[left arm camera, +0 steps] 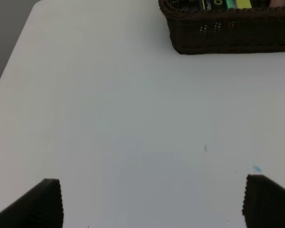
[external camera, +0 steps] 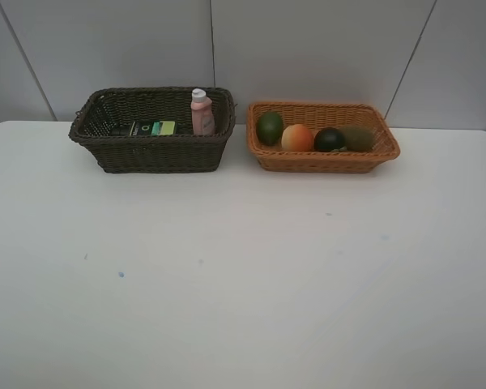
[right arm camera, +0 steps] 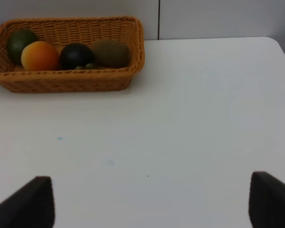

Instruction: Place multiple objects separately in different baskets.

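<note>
The dark brown basket [external camera: 105, 150] stands at the back left and holds a pink white-capped bottle [external camera: 202, 113] upright and a dark-green box [external camera: 152, 128] with a yellow-green end. To its right the light orange-tan basket [external camera: 324, 160] holds a green fruit [external camera: 269, 127], an orange-red fruit [external camera: 297, 138], a dark-green round fruit [external camera: 330, 139] and a brown kiwi [external camera: 358, 138]. Neither arm shows in the high view. My left gripper [left arm camera: 152, 202] is open over bare table, short of the dark basket [left arm camera: 228, 33]. My right gripper [right arm camera: 149, 202] is open, empty, short of the orange basket [right arm camera: 66, 78].
The white table [external camera: 243, 267] runs wide in front of both baskets, with a few small blue specks [external camera: 121, 275]. A grey panelled wall [external camera: 308, 49] rises right behind the baskets. The table's left edge [left arm camera: 19, 42] shows in the left wrist view.
</note>
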Robot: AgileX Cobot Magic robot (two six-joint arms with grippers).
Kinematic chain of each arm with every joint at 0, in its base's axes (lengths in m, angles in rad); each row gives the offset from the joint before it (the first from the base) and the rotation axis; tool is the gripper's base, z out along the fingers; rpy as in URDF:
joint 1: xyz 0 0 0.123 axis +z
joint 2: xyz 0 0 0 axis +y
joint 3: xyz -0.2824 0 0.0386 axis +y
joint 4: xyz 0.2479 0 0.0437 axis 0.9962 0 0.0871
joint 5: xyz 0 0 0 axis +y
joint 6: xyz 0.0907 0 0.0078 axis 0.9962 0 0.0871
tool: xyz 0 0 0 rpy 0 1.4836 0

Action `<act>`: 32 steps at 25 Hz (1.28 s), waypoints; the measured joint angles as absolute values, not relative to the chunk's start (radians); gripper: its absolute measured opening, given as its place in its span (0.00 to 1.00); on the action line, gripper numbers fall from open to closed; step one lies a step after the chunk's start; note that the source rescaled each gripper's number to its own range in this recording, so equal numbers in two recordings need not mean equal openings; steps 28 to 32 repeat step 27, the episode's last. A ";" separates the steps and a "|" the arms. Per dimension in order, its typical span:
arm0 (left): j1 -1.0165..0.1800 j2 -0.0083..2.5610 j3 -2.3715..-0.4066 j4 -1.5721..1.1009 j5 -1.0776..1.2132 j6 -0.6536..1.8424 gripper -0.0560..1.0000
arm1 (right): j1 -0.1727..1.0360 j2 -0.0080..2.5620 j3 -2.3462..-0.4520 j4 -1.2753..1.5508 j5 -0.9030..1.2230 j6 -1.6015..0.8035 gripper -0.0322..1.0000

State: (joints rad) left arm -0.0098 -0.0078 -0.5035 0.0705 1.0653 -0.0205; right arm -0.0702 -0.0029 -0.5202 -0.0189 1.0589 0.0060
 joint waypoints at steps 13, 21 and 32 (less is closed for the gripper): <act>-0.010 -0.008 -0.503 0.070 1.065 -0.020 1.00 | -0.070 -0.003 -0.520 -0.019 1.059 0.006 0.98; -0.010 -0.008 -0.503 0.070 1.065 -0.018 1.00 | -0.070 -0.003 -0.520 -0.019 1.059 0.006 0.98; -0.010 -0.008 -0.503 0.070 1.065 -0.018 1.00 | -0.070 -0.003 -0.520 -0.019 1.059 0.006 0.98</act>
